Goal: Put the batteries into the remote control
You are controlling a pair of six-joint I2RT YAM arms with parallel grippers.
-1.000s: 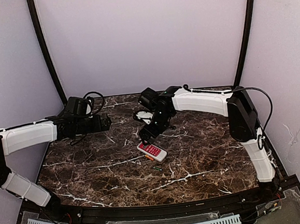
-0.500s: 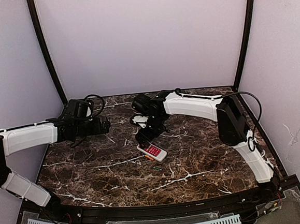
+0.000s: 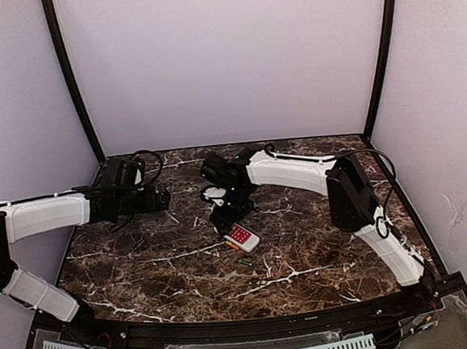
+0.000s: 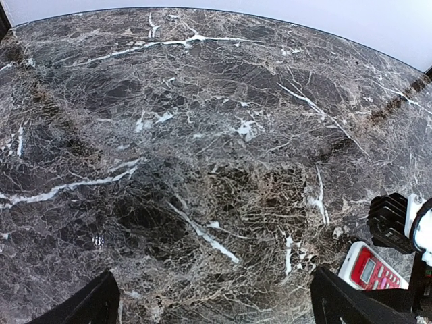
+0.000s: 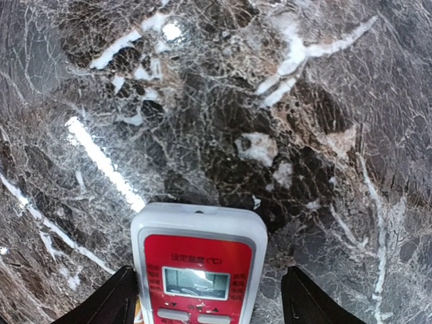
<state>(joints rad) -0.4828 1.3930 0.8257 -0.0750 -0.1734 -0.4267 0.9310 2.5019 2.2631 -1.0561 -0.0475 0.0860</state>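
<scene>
The remote control [image 3: 241,237] lies red face up on the marble table, near the middle. In the right wrist view the remote control [image 5: 199,263] lies between my right fingers, screen end pointing away. My right gripper [image 3: 224,216] [image 5: 209,307] is open and straddles the remote; there is a gap on the right side. One battery shows as a greenish-dark speck [image 3: 245,262] just in front of the remote. An orange speck [image 3: 225,244] [image 5: 139,312] lies against the remote's left edge. My left gripper [image 3: 165,198] [image 4: 216,307] is open and empty, left of the remote.
The remote [image 4: 370,271] and part of the right gripper [image 4: 391,224] show at the lower right of the left wrist view. Black frame posts [image 3: 67,70] stand at the back corners. A white wall runs close behind the table.
My right arm has swung left and brought its gripper down over the far end of the remote. The left arm has hardly moved.
</scene>
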